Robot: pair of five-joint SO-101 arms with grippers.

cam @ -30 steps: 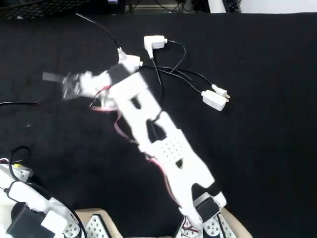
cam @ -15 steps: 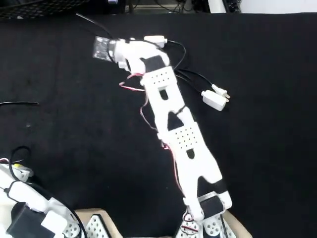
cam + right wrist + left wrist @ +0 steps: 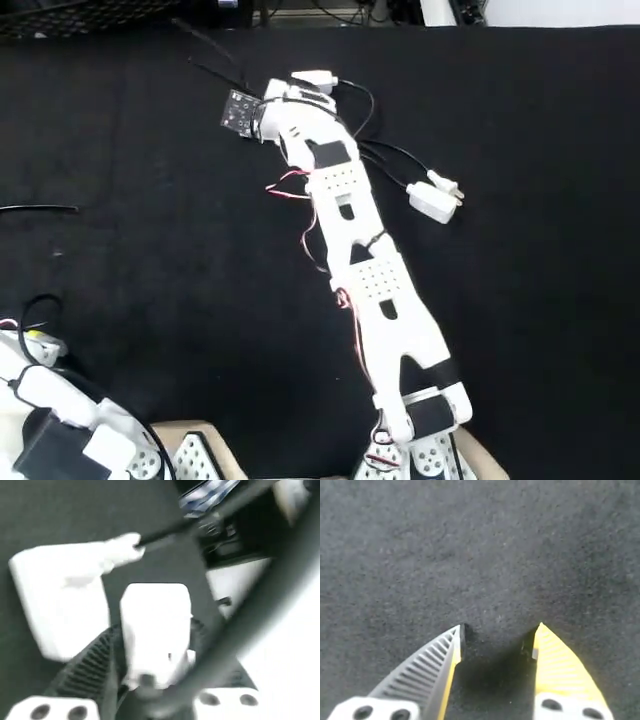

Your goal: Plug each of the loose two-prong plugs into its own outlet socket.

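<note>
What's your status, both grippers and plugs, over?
Left gripper open over cloth. Right gripper shut on white plug, beside outlet socket. Second plug loose.

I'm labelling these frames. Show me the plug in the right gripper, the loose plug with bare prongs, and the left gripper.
held plug (image 3: pixel 156 617), right wrist view, its flat white face
loose plug (image 3: pixel 441 183), high view, white body behind its prongs
left gripper (image 3: pixel 500 627), left wrist view, midway between its fingertips
</note>
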